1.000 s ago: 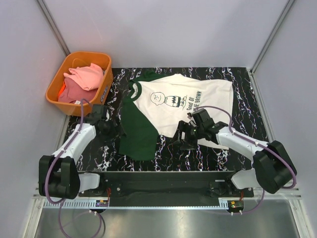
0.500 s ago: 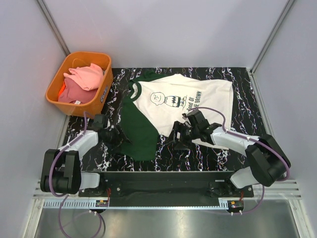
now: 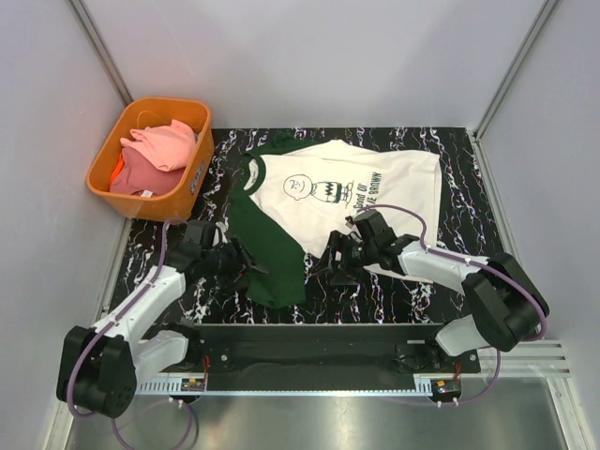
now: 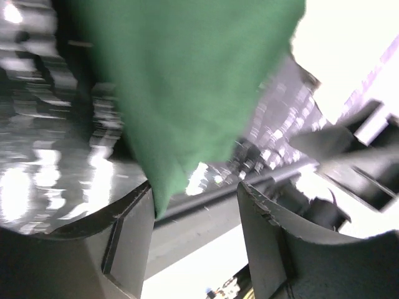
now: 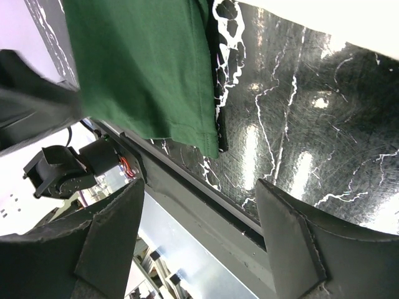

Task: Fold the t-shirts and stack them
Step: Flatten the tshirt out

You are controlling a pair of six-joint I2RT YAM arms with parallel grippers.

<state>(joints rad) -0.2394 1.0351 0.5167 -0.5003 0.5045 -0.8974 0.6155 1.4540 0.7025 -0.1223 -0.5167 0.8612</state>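
Cream t-shirt (image 3: 347, 187) lies spread on the black marbled table (image 3: 450, 272), print up, with the collar to the left and the hem to the right (face and lettering read sideways from where I stand). The near green sleeve (image 3: 272, 248) reaches out toward the arm bases.

Left gripper (image 3: 242, 267): low, at the left edge of that sleeve. Wrist view is blurred. Fingers (image 4: 128, 240) stand partway apart, with a corner of the green cloth lying in the gap, close to one finger. Nothing is pinched. Cannot tell whether the cloth touches the finger.

Right gripper (image 3: 333, 264): low over bare table, just right of the sleeve and beside the near edge of the cream body. Jaws are wide with nothing between them. Its wrist view shows the sleeve's hemmed edge ahead of the fingertips, apart from them.

Orange basket (image 3: 105, 150): on the table's far left corner, beside the shirt's collar end. It holds a crumpled pink tee (image 3: 164, 142) on top and a darker coral tee (image 3: 136, 173) under it.
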